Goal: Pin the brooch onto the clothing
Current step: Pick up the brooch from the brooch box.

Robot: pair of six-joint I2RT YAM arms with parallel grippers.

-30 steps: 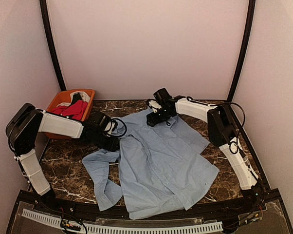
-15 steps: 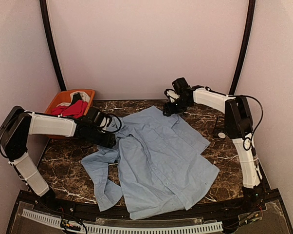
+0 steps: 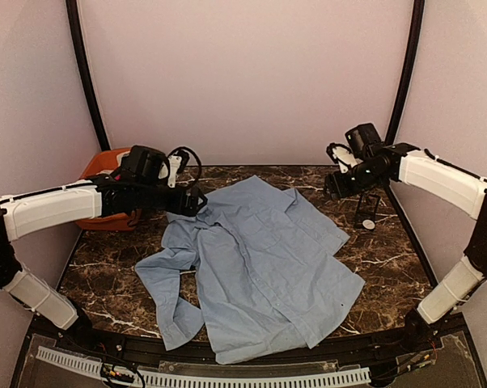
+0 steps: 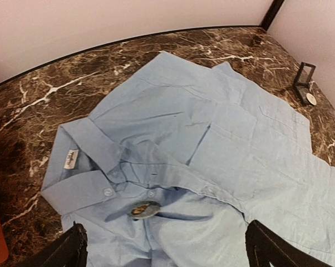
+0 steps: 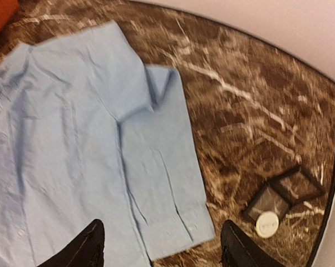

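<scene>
Orange bin (image 3: 98,167): at the table's (image 3: 106,267) 10 o'clock corner, mostly hidden behind the left arm.
Left gripper (image 3: 188,202): hovers at about 10 o'clock from the table's middle, just over the shirt's collar end; jaws spread wide with nothing between them. In its own wrist view the two black fingers (image 4: 73,249) stand at the lower corners, clear of the fabric.
Collar (image 4: 89,147): folded flat, label showing, pointing toward 10 o'clock in the top view.
Brooch (image 4: 141,210): small dark oval lying on the shirt's button strip just below the collar, beside a button; whether its pin goes through the cloth cannot be told.
Shirt (image 3: 268,267): light blue, spread across the table's middle, one sleeve crumpled toward 8 o'clock, hem toward 6 o'clock.
Right gripper (image 3: 340,182): raised at about 1 o'clock, off the shirt's far edge; jaws apart, holding nothing.
Black box (image 5: 281,194): open on the bare marble at 2 o'clock, apart from the shirt's sleeve.
White disc (image 5: 267,222): round, lying at the box's near edge.
</scene>
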